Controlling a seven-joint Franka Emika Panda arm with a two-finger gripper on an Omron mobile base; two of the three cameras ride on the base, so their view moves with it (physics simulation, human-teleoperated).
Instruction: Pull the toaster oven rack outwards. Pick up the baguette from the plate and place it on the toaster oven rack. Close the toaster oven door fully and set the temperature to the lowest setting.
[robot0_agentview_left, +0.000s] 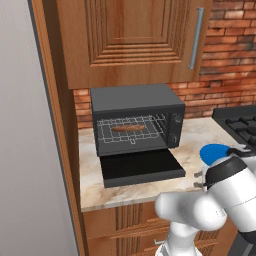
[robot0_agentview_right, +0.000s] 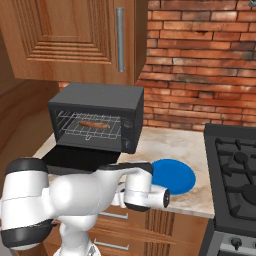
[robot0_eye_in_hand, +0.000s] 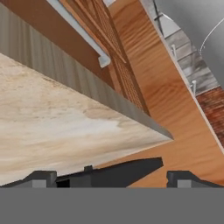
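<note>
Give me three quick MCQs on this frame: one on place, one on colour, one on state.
1. Where is the baguette?
A. on the rack
B. on the plate
C. on the stove

2. What colour is the plate?
A. red
B. blue
C. white

3. How is the toaster oven door?
A. shut
B. folded down open
C. missing

Key: 1 A, it lies on the wire rack inside the toaster oven. 2 B, bright blue and bare on the counter. 3 B, the panel lies flat in front of the cavity.
</note>
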